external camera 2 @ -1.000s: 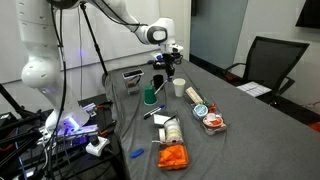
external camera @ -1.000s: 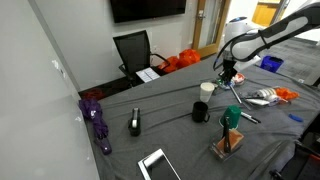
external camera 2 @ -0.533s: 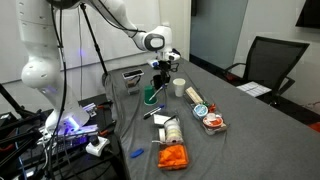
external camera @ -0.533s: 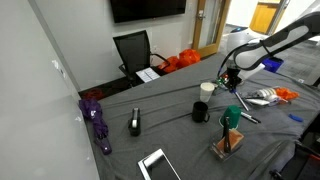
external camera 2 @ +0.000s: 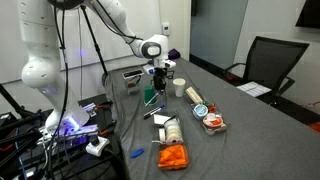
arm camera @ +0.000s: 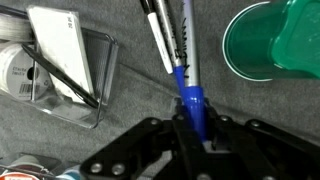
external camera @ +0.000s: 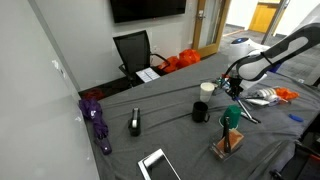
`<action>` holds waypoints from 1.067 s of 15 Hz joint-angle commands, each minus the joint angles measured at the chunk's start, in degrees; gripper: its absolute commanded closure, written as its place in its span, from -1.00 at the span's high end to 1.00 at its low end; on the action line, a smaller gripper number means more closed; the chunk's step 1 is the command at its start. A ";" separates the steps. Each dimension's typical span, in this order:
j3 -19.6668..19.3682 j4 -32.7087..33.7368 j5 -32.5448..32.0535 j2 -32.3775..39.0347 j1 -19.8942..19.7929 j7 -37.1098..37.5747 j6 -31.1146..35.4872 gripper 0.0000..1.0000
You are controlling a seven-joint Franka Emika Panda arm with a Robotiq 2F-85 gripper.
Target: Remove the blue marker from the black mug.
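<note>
My gripper (arm camera: 192, 125) is shut on the blue end of the blue marker (arm camera: 187, 70), whose grey barrel points away from the jaws toward the grey tablecloth. In an exterior view the gripper (external camera: 233, 88) hangs low between the white cup (external camera: 208, 89) and the green mug (external camera: 232, 118). The black mug (external camera: 201, 112) stands apart from it, nearer the table's middle, with no marker showing in it. The gripper also shows in an exterior view (external camera 2: 157, 84) just above the green mug (external camera 2: 150, 97).
A black-and-white pen (arm camera: 157, 40) lies beside the marker. The green mug (arm camera: 268, 40) is close on one side, a clear holder with a white card (arm camera: 60, 65) on the other. Snack packets (external camera 2: 172, 130), a purple umbrella (external camera: 97, 120) and a tablet (external camera: 157, 165) lie on the table.
My gripper has come down and moved toward the green mug, still holding the blue marker. The mugs and cup have not moved.
</note>
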 commanded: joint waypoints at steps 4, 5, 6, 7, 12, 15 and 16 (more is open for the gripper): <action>-1.71 -2.19 -4.55 2.84 2.02 4.50 3.67 -0.91; -1.99 -2.25 -5.36 3.18 2.33 5.05 3.48 -0.91; -2.25 -2.31 -6.06 3.52 2.60 5.46 3.40 -0.91; -2.53 -2.37 -6.83 3.83 2.89 5.84 3.18 -0.91; -3.56 -2.38 -9.17 4.79 3.93 7.61 2.79 -0.91; -4.08 -2.52 -10.13 4.96 4.40 8.68 2.88 -0.91; -4.24 -2.59 -10.46 4.97 4.52 9.07 3.04 -0.12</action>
